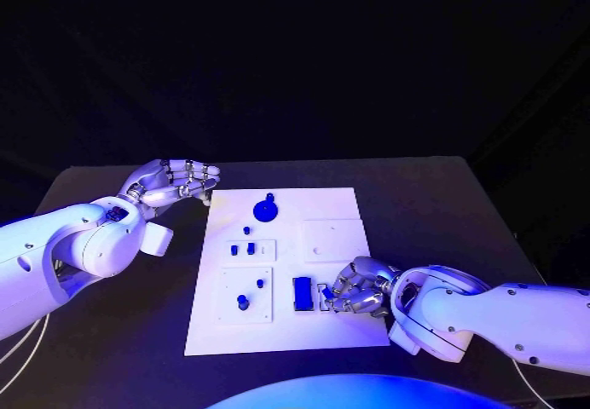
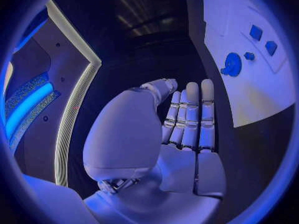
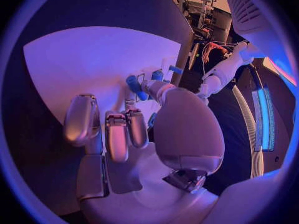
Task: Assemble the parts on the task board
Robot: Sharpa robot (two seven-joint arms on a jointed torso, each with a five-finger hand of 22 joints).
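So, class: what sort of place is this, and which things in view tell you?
Probably a robotics lab or demo bench: a white task board with small blue parts lies on a black table, worked by two robot hands, left hand and right hand.

Head camera high above the task board (image 1: 277, 273); 2 close wrist cameras sharing it.

Robot lab: black table (image 1: 418, 204), white task board (image 1: 338, 200).
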